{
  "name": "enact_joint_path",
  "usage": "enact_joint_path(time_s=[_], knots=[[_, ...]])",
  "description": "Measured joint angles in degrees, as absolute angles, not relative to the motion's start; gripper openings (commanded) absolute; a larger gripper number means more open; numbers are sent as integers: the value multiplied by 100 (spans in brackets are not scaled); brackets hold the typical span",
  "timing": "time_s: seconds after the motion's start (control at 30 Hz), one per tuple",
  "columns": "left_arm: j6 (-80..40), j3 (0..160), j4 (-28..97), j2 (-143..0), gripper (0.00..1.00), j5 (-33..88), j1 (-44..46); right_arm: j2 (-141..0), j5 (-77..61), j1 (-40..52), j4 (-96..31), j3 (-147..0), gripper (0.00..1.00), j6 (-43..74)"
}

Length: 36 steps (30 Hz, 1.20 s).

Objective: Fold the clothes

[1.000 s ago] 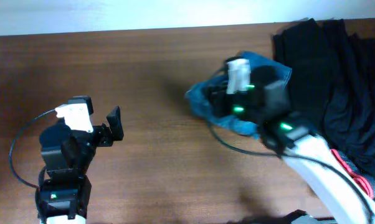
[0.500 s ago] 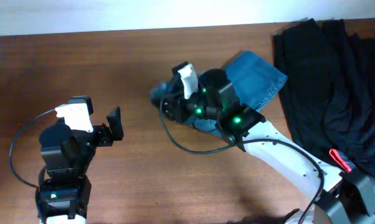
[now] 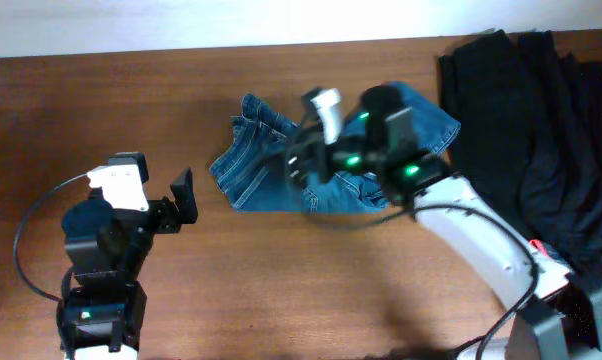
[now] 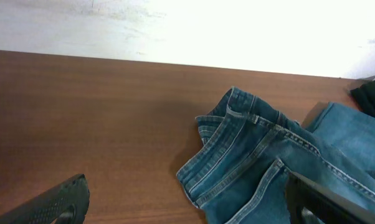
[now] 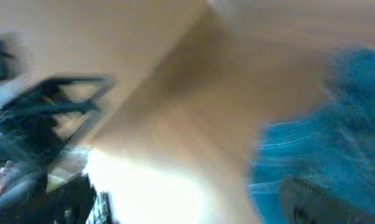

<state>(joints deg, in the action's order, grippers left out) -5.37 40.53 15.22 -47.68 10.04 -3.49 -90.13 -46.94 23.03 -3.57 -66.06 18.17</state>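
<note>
Black left arm (image 3: pixel 106 245), white cap (image 3: pixel 121 185), looping black cable (image 3: pixel 19 245), white right arm (image 3: pixel 481 235), green lights (image 3: pixel 353 160)

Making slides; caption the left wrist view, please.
Crumpled jeans lie on the wooden table ahead of the open left tool.

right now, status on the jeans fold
left gripper open, off the jeans. right gripper over jeans, grip unclear. jeans crumpled, unfolded. black heap on right.

Jeans (image 3: pixel 258 172) med-blue denim w/ lighter seams; table (image 3: pixel 131 95) brown woodgrain; garment heap (image 3: pixel 541 120) black.
</note>
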Motion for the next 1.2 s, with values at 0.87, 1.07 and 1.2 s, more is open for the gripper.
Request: enact_joint_path(time_s=[0.87, 1.07, 1.2], knots=[[-539, 4069, 1483, -5203, 99, 1072, -349, -9539, -1518, 2432, -1184, -6632, 99, -2362], [-539, 4069, 1503, -5203, 99, 1076, -349, -10206, -1431, 2497, -888, -6632, 99, -2816], [-539, 4069, 1505, -5203, 99, 1076, -349, -10455, -1568, 2526, -1013, -6632, 72, -2880]])
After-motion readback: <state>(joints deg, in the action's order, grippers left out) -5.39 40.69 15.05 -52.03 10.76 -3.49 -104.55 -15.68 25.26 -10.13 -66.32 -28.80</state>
